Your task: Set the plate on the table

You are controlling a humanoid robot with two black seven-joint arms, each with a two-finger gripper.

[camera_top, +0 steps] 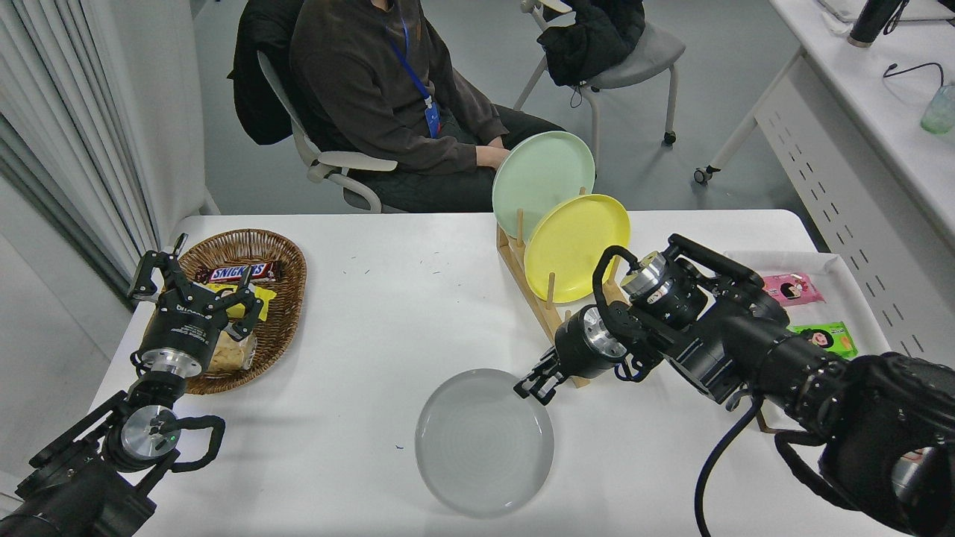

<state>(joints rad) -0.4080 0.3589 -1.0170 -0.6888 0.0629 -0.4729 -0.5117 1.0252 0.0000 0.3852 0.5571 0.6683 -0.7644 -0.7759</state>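
The light-grey plate (483, 441) lies flat at the front middle of the white table (388, 298). My right gripper (534, 386) reaches in from the right and is shut on the plate's upper right rim, low over the tabletop. I cannot tell whether the plate's full weight rests on the table. My left gripper (195, 287) is parked at the lower left, open and empty, over the wicker basket.
A wooden rack (533, 298) behind the right gripper holds a yellow plate (576, 246) and a mint-green plate (543, 183). A wicker basket (287, 298) with snacks stands at the left. A white tray (843, 291) with packets is at the right. A person (388, 97) sits at the far side.
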